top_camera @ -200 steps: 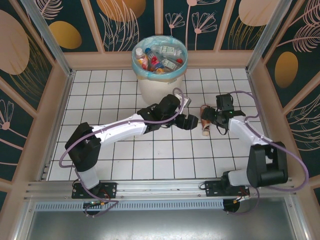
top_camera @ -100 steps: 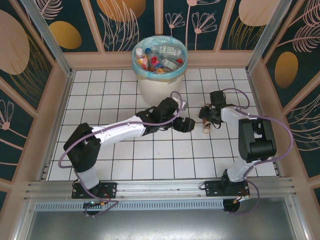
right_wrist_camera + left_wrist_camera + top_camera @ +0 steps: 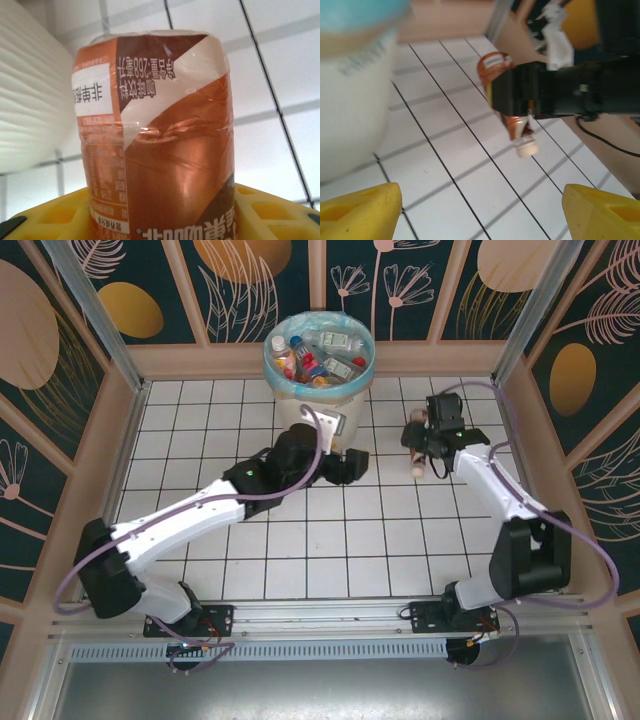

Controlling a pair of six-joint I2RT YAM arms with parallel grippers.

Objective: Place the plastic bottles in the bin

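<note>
My right end effector [image 3: 428,443] is gripping the bottle [image 3: 170,150], its long axis running 12 to 6, cap at 6; the bin [image 3: 305,412] is lying at 10 o'clock; my left end effector [image 3: 480,207] is hanging open.

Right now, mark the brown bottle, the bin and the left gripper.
brown bottle [image 3: 160,150]: right wrist view, mid label.
bin [image 3: 292,412]: top external view, off-white side wall.
left gripper [image 3: 480,212]: left wrist view, midway between fingertips.
</note>
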